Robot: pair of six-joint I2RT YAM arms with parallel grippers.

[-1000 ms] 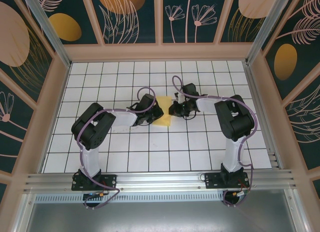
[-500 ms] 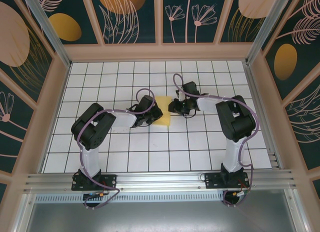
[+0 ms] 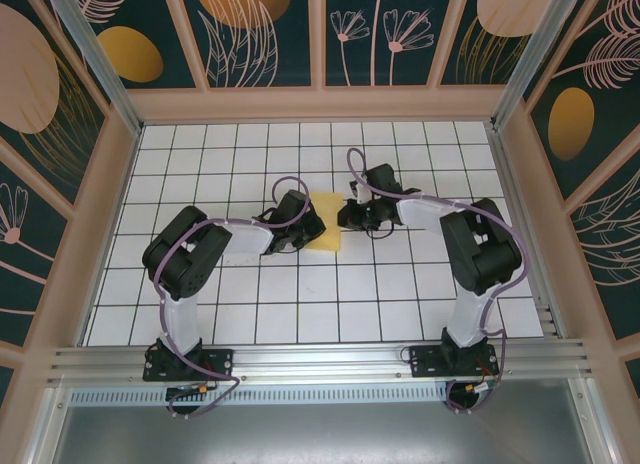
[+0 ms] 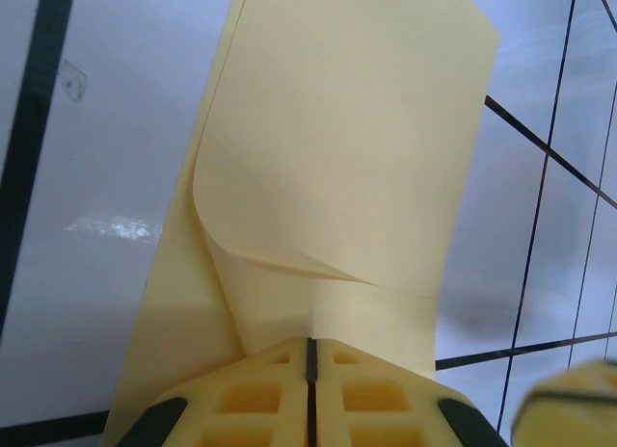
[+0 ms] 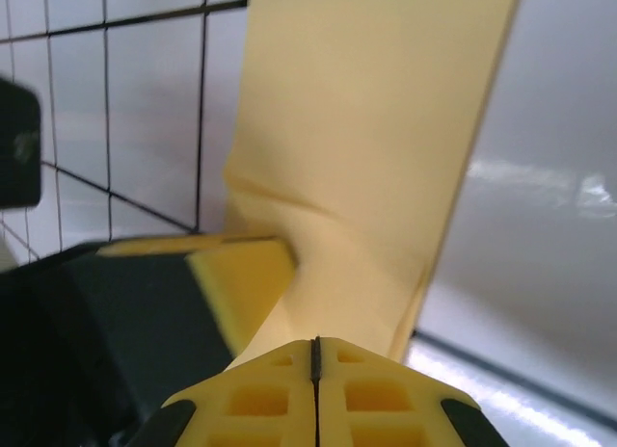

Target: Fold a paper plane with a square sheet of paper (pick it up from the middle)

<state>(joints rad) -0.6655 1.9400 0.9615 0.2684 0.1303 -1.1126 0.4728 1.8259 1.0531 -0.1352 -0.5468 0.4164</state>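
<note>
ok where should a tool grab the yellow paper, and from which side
Probably the curled top flap of the yellow paper: it lifts off the layer beneath, so there is a lip to pinch, while the middle lies flat. Come in low from the paper's side, where the left tool and right tool are shut at its edges.
</note>
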